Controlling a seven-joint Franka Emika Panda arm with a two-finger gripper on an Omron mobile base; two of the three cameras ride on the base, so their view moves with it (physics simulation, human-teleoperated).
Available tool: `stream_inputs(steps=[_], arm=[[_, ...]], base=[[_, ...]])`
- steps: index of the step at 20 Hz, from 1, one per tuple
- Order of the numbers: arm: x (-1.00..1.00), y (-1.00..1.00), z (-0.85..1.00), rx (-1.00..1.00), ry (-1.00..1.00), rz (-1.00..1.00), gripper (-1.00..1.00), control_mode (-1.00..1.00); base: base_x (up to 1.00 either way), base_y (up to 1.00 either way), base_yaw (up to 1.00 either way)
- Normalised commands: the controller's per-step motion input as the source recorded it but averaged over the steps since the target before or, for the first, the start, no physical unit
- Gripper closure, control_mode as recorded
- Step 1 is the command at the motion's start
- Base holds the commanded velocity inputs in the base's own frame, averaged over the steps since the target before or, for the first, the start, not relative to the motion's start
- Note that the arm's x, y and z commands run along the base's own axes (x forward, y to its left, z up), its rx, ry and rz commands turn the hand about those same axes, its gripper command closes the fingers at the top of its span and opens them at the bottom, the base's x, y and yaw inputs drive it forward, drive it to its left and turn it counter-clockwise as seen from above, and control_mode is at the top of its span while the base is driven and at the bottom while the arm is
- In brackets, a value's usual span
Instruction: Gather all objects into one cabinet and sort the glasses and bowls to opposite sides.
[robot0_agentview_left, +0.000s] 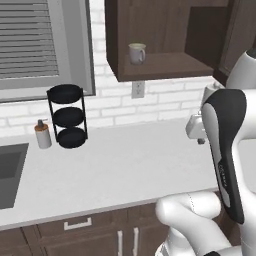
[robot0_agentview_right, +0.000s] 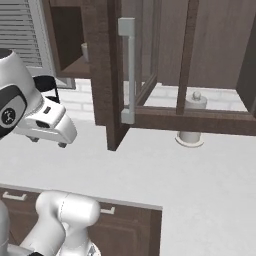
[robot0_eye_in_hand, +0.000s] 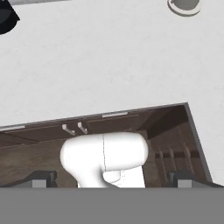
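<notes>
One pale mug stands upright at the left end of the shelf in the dark wood cabinet. From the right base view a sliver of that mug shows behind the cabinet's side wall, and the glass-paned door hangs open towards me. My gripper hovers above the white counter, right of and well below the shelf, pointing down. In the hand view the fingertips stand wide apart, open, with nothing between them. The bowls are out of view.
A black three-tier stand and a soap dispenser sit at the back left, beside the sink. A pale lidded canister stands on the counter behind the open door. Drawers with silver handles run below the counter edge.
</notes>
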Motion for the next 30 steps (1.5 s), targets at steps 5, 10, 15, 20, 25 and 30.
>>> stream_inputs(steps=[5, 10, 15, 20, 25, 30], arm=[[0.00, 0.00, 0.00, 0.00, 0.00, 0.00, -1.00, 1.00], [0.00, 0.00, 0.00, 0.00, 0.00, 0.00, -1.00, 1.00], [0.03, 0.33, 0.13, 0.00, -0.22, 0.02, -1.00, -1.00], [0.19, 0.18, 0.40, 0.02, -0.34, 0.13, -1.00, -1.00], [0.74, 0.00, 0.31, 0.06, -0.18, 0.22, -1.00, -1.00], [0.62, 0.15, 0.24, 0.00, -0.16, 0.18, -1.00, -1.00]], base=[[0.37, 0.05, 0.00], [0.28, 0.10, 0.00], [0.00, 0.00, 0.00], [0.00, 0.00, 0.00], [0.00, 0.00, 0.00], [0.00, 0.00, 0.00]])
